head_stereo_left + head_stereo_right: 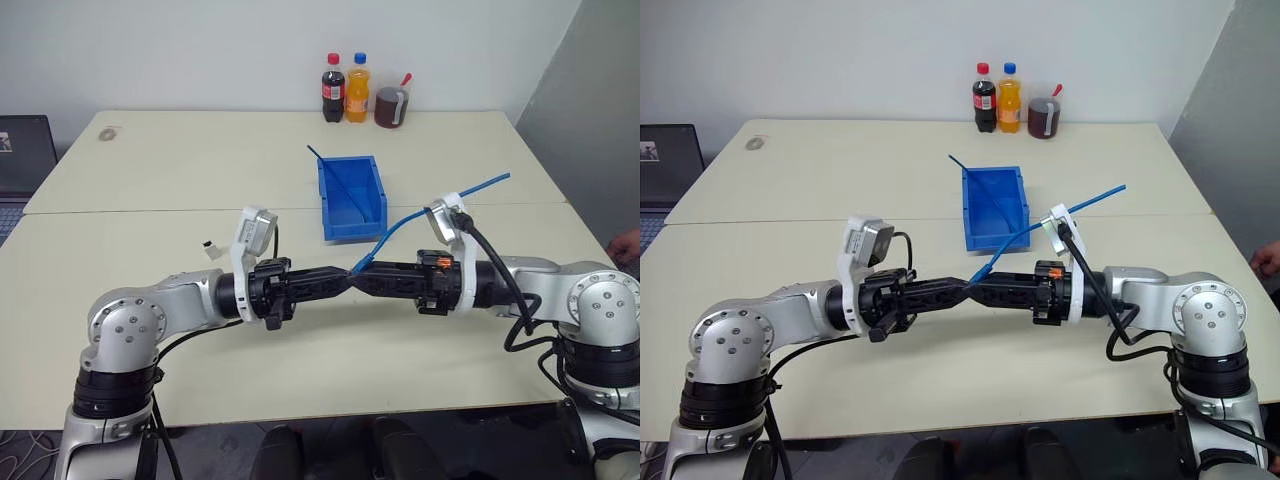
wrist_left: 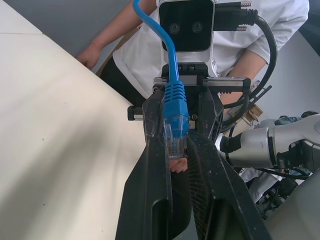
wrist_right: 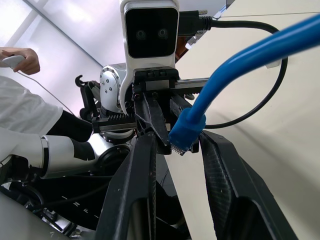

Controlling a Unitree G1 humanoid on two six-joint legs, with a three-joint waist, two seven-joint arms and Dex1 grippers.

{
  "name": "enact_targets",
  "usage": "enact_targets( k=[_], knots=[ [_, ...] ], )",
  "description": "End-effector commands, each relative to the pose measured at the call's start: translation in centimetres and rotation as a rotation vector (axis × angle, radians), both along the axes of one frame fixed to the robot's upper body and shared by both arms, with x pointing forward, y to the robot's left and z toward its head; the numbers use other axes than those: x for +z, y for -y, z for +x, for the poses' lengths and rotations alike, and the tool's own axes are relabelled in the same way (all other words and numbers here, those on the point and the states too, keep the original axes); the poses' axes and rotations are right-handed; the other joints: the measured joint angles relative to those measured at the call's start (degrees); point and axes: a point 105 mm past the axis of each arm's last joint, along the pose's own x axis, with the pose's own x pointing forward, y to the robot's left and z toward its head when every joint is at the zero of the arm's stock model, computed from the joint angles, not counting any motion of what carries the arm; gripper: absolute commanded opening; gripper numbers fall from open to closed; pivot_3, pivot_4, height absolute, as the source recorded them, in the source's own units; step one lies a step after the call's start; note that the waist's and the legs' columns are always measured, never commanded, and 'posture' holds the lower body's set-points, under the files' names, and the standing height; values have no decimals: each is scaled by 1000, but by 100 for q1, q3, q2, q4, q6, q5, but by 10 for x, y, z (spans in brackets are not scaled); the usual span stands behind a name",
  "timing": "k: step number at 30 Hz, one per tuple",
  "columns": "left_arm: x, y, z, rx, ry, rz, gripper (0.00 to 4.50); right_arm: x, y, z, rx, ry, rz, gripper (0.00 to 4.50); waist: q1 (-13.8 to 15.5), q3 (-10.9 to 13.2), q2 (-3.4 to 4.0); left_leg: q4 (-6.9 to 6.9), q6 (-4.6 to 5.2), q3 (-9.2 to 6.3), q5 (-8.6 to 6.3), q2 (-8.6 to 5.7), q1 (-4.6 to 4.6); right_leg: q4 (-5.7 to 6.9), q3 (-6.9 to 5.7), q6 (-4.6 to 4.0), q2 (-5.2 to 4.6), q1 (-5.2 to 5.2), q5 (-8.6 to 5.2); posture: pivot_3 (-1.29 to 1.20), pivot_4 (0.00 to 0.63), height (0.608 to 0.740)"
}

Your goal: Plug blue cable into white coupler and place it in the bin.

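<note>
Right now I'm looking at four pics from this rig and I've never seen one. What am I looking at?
It is a humanoid robot with two arms, each ending in black two-finger jaws.

The two wide pictures come from its head camera and look down over a pale table. The two close-ups come from a camera on each wrist, looking along that arm's fingers.

The left gripper and right gripper meet tip to tip above the table. The left jaws are shut and seem to pinch the plug end of the blue cable, which arcs away past the right wrist.

On the table are the bin, two bottles, a dark cup and a tiny white piece, probably the white coupler.

A person stands beside the table.
</note>
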Motion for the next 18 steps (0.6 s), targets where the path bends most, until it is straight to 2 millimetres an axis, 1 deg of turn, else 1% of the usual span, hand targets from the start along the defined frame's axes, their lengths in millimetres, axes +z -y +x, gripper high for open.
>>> enact_targets(
  k=[1,2,3,7,8,13,18],
  knots=[
    [5,0,-6,-38,36,3,190,22,12,13,-74,30,84,1311,0,0,0,0,0,0,0,0,0,0,0,0,0,0,0,0,150,740],
    [5,0,-6,-38,37,3,190,22,12,13,-72,26,89,1662,0,0,0,0,0,0,0,0,0,0,0,0,0,0,0,0,150,740],
    [5,0,-6,-38,38,3,190,23,12,13,-70,19,98,1741,0,0,0,0,0,0,0,0,0,-1,0,0,0,0,0,0,150,740],
    [5,0,-6,-37,43,3,190,26,13,15,-81,1,112,2708,-2,0,0,0,0,2,0,0,-1,-1,1,0,0,0,0,0,150,740],
    [5,0,-6,-36,44,3,190,26,13,16,-86,-4,115,2831,-2,1,1,0,0,4,0,0,-1,-1,2,0,0,0,0,0,150,740],
    [4,-1,-6,-36,48,5,190,28,16,20,-104,-29,132,2831,-1,1,1,-3,0,6,0,0,-2,-4,2,0,0,-2,0,0,150,740],
    [4,0,-4,-24,56,8,190,26,16,16,-79,-43,118,2831,1,1,1,-5,0,7,0,0,-3,-6,1,0,0,-2,0,0,150,740]
  ],
)
